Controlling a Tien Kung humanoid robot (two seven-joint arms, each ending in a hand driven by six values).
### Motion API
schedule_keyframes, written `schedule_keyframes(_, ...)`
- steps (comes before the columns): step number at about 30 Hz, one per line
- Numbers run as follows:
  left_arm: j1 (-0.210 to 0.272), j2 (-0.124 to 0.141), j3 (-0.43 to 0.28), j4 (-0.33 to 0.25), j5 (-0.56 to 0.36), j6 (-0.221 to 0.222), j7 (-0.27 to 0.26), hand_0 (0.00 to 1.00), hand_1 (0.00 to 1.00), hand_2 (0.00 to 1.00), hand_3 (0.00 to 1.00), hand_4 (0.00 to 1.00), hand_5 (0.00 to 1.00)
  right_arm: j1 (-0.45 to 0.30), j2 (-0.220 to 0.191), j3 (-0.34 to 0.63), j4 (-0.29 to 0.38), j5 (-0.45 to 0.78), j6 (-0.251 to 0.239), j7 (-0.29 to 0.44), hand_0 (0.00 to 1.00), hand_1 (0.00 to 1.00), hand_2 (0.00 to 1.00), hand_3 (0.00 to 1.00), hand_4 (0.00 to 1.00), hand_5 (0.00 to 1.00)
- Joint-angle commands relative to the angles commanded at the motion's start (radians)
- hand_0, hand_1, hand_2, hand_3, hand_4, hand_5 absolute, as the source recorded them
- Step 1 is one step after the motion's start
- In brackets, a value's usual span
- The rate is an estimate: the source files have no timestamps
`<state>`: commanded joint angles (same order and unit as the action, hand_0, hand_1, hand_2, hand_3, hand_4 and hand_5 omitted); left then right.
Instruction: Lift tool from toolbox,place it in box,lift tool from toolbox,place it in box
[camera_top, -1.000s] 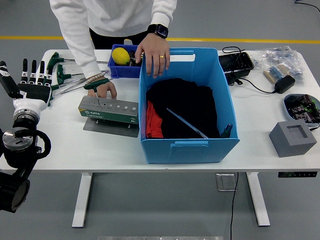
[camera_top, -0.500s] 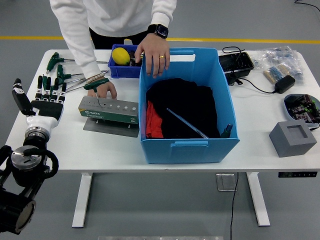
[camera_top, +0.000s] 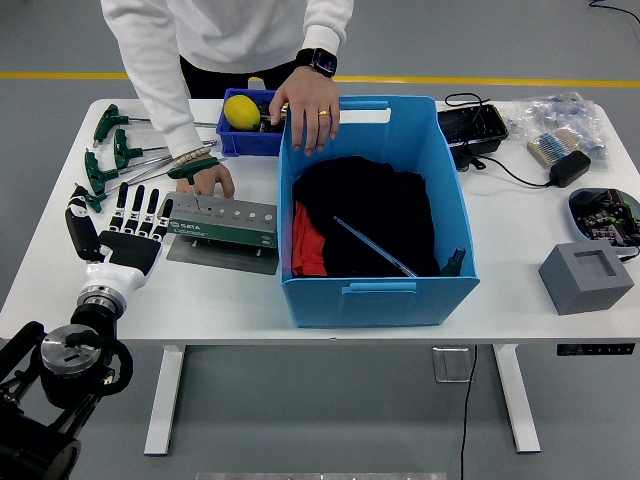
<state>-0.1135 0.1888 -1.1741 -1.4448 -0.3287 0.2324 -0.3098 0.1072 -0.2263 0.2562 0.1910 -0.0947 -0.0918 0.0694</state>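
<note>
A: What sits at the far left of the frame?
B: The robot's left hand (camera_top: 125, 228), at lower left over the white table (camera_top: 520, 250). Its fingers are straight and spread, pointing up the frame, and they hold nothing. The fingertips lie just beside the left end of the green tool holder (camera_top: 222, 220).

A: And the tools?
B: Several green T-handle wrenches (camera_top: 112, 150) lie at upper left on the table, above the robot hand. One more green-handled tool (camera_top: 190, 168) is in front of the person's hand (camera_top: 207, 180), which rests on the table just above the holder.

A: Moving right?
B: A small blue bin (camera_top: 250, 135) at upper centre holds a yellow ball (camera_top: 241, 111). The person's other hand (camera_top: 308, 108), with a watch at the wrist, grips the left rim of the large blue box (camera_top: 375, 290).

A: What's inside that box?
B: Black cloth (camera_top: 370, 215), some red cloth (camera_top: 308, 245) at its left, and a thin metal tool (camera_top: 372, 246) lying slantwise on the black.

A: Far right?
B: A grey block (camera_top: 585, 277) near the table's right edge.
</note>
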Motion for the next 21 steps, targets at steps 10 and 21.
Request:
schedule_keyframes(10,0.01,-0.003,0.043,0.02,0.013,0.001,0.027,0.804,0.789,0.872,0.819,0.774,0.709,0.007,0.003,-0.009,0.001,0.006,0.001,0.0,0.682,0.654,0.71,0.571,0.783,0.732)
schedule_keyframes(21,-0.051,0.005,0.09,0.104,-0.028,-0.022,0.04,0.805,0.787,0.874,0.852,0.778,0.71,0.012,0.006,-0.017,0.002,0.011,0.001,0.0,0.682,0.654,0.71,0.571,0.783,0.731)
